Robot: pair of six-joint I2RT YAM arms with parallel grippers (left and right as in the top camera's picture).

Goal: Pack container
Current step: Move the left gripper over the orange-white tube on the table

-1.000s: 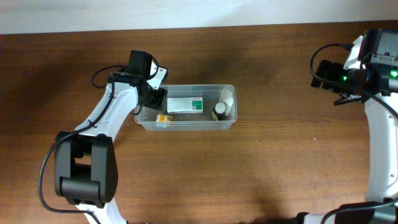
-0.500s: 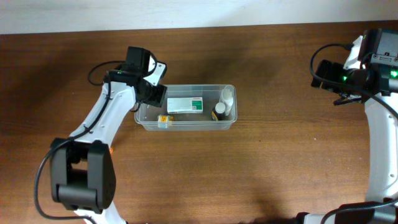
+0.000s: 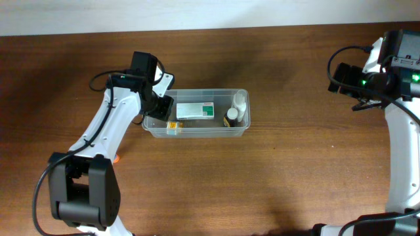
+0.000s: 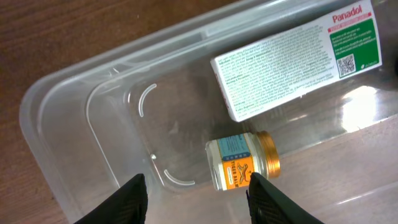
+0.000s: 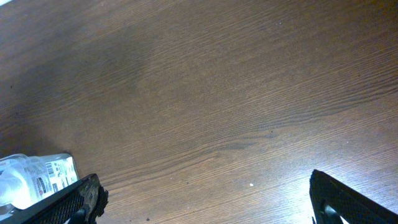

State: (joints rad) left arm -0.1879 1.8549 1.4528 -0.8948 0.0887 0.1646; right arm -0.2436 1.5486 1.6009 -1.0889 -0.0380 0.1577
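- left arm (image 3: 111, 128) stretches forward and right; left end effector (image 4: 198, 199) points down, jaws spread apart, empty.
- right arm (image 3: 401, 151) stands at the right edge; right end effector (image 5: 208, 202) has jaws parted wide, empty.

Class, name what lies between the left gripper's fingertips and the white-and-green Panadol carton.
Between the left gripper and the white-and-green Panadol carton lies a gold-lidded, orange-labelled jar on its side, seen in the left wrist view.

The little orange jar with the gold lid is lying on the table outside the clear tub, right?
Not quite. The little orange jar with the gold lid is lying inside the clear tub, near the Panadol box, as the left wrist view shows.
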